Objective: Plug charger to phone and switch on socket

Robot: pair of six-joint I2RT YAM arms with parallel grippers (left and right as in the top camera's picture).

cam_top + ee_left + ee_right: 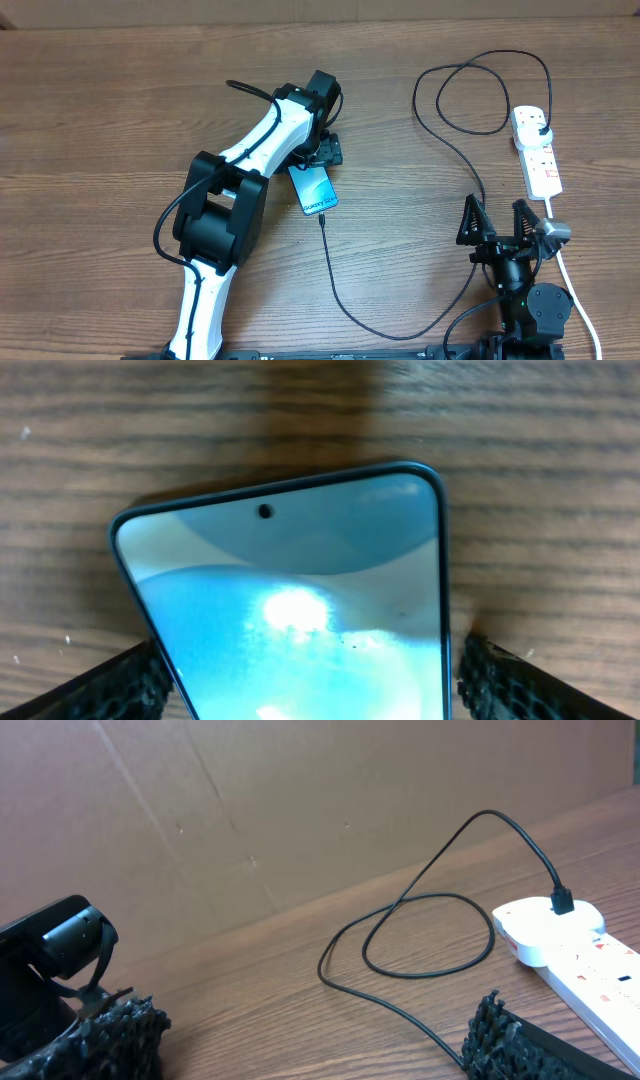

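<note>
Left end effector: jaws spread wide, gripping nothing; its fingers stand on either side of the phone's top end.
Phone: flat on the table, lit screen up, left of centre. Its camera-hole end sits between the left pads. The edges look just beside the pads, but contact cannot be confirmed.
Right end effector: open and empty, at the front right of the table.
Socket: right side of the table, just beyond the right end effector and slightly to its right, well apart from the phone.
Charger: its plug sits in the socket's far end. The cable loops behind, then sweeps round to the phone's near end.
Connector tip: meets the phone's near edge; whether it is fully seated cannot be told.
Switches: too small to tell on from off.
Risk 1: if the left jaws close or lift off askew, they could drag the phone and pull the tip loose.
Risk 2: the cable passes close by the right end effector, so a reach toward the switches could snag it and tug the phone.
Risk 3: a press landing off-centre could slide the socket instead of tipping its switch.
</note>
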